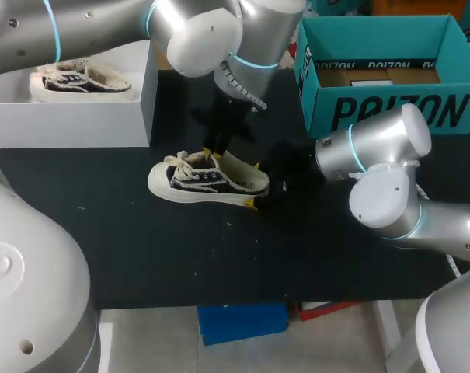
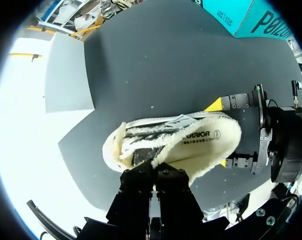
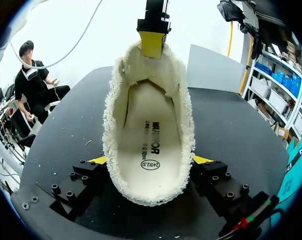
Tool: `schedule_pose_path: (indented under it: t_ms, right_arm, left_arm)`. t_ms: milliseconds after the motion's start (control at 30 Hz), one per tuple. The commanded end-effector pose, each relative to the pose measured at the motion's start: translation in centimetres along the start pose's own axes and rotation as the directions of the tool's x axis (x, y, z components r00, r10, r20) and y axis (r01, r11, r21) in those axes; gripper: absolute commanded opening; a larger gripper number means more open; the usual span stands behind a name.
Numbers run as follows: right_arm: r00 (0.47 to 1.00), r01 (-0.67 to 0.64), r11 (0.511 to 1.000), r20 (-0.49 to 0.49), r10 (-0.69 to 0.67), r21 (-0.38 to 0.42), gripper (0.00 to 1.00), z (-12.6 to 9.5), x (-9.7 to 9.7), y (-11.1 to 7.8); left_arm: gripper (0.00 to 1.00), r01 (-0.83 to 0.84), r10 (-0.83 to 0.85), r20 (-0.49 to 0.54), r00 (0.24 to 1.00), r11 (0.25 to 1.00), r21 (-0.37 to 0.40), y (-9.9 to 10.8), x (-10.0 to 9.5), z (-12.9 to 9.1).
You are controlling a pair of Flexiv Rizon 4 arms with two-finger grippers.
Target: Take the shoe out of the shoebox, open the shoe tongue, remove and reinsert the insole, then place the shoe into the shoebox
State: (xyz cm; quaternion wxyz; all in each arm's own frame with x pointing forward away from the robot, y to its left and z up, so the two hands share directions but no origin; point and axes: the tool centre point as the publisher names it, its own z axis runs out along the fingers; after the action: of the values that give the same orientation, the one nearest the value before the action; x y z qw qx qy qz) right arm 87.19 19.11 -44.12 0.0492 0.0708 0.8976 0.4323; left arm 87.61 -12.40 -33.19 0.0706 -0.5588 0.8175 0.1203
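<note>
Mid-table, shoe (image 1: 207,183) with toe toward left edge, right gripper (image 1: 258,185) clamped on its heel (image 3: 150,192), left gripper (image 1: 210,155) pinching the tongue (image 3: 151,67), shoebox (image 1: 390,109) at far right corner

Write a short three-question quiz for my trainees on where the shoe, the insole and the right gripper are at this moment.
1. True or false: the shoe lies inside the teal shoebox.
2. Which part of the shoe is clamped by the right gripper? A the heel end; B the toe cap; C the laces.
3. Fill in: the insole is ____ the shoe.
Key: 1 false, it rests on the black table, outside the box. 2 A. 3 inside.
</note>
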Motion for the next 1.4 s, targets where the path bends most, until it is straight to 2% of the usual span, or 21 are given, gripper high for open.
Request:
schedule_pose_path:
  t_ms: [33,300,600,933,1233,1400]
  right_arm:
    - [1.0,-0.001,1.0,0.0,0.001,0.004,0.0,0.3,-0.1,0.0]
    - [1.0,-0.001,1.0,0.0,0.001,0.004,0.0,0.3,-0.1,0.0]
    - [1.0,-0.001,1.0,0.0,0.001,0.004,0.0,0.3,-0.1,0.0]
    - [1.0,-0.001,1.0,0.0,0.001,0.004,0.0,0.3,-0.1,0.0]
    - [1.0,-0.001,1.0,0.0,0.001,0.004,0.0,0.3,-0.1,0.0]
    - [1.0,-0.001,1.0,0.0,0.001,0.004,0.0,0.3,-0.1,0.0]
  left_arm:
    - [0.0,0.013,-0.006,-0.104,0.995,0.997,0.073,1.5,-2.3,-0.4]
    - [0.0,0.02,0.003,-0.196,0.981,0.993,0.118,2.1,-4.1,-0.1]
    - [0.0,0.034,0.001,-0.245,0.969,0.99,0.14,2.5,-5.3,1.0]
    - [0.0,0.044,0.012,-0.293,0.956,0.982,0.185,2.4,-6.4,0.8]
    - [0.0,0.027,0.058,-0.463,0.885,0.984,0.174,2.5,-7.3,3.4]
    - [0.0,0.028,0.063,-0.494,0.867,0.984,0.176,2.4,-7.4,4.1]
